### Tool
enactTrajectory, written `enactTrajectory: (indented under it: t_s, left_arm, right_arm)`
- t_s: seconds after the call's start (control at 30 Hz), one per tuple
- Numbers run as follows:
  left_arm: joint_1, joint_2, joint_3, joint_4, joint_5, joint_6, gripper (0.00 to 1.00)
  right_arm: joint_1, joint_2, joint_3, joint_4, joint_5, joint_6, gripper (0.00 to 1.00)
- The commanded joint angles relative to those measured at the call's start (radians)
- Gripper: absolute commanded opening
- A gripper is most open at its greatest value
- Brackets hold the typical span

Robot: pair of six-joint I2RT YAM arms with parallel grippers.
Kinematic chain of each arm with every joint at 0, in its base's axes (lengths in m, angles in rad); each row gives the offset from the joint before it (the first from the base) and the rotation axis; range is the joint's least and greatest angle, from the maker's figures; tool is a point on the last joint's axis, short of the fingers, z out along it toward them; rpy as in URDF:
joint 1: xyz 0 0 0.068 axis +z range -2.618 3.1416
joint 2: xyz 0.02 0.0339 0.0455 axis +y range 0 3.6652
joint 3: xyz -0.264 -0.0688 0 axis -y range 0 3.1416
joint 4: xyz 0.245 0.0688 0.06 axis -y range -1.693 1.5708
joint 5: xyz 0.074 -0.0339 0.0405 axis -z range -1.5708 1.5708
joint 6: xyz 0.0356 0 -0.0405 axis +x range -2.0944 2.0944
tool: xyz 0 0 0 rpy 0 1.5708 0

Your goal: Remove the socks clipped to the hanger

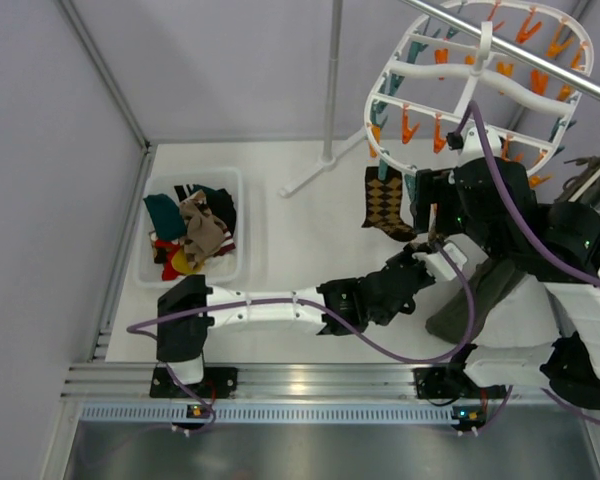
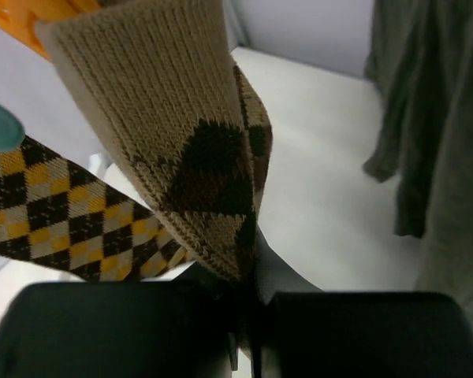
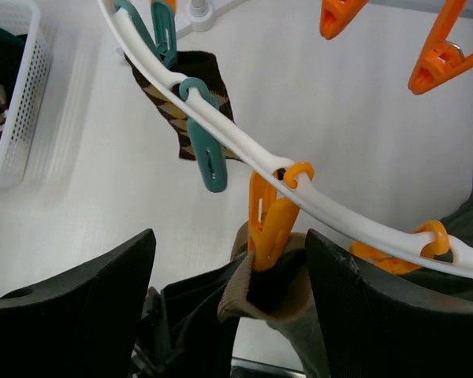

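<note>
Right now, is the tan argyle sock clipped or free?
Clipped: the orange clip on the hanger bites the tan argyle sock; left gripper shut on its other end.

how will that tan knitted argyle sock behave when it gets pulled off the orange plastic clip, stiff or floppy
Probably floppy: the tan knitted argyle sock folds and drapes above the shut left gripper. Likely stretchy, since its ribbed knit looks soft, so it may lengthen before leaving the orange plastic clip. Likely light: one clip holds it.

Socks (image 1: 192, 228) lie in the basket (image 1: 145, 262), left of the hanger (image 1: 388, 70).
</note>
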Motion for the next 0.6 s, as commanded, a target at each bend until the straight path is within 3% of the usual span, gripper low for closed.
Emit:
enactTrajectory:
  t_s: [0.0, 0.13, 0.57]
  left_arm:
    - [-0.009, -0.109, -0.049, 0.042, 0.141, -0.134, 0.00]
    - [-0.023, -0.138, -0.074, 0.044, 0.148, -0.149, 0.00]
    - [-0.081, -0.095, -0.033, 0.044, 0.138, -0.117, 0.00]
  right_arm:
    - [0.009, -0.036, -0.009, -0.008, -0.001, -0.017, 0.74]
    - [0.010, -0.001, -0.010, -0.036, 0.028, -0.006, 0.74]
    - [0.093, 0.128, 0.062, -0.163, 0.324, 0.091, 0.72]
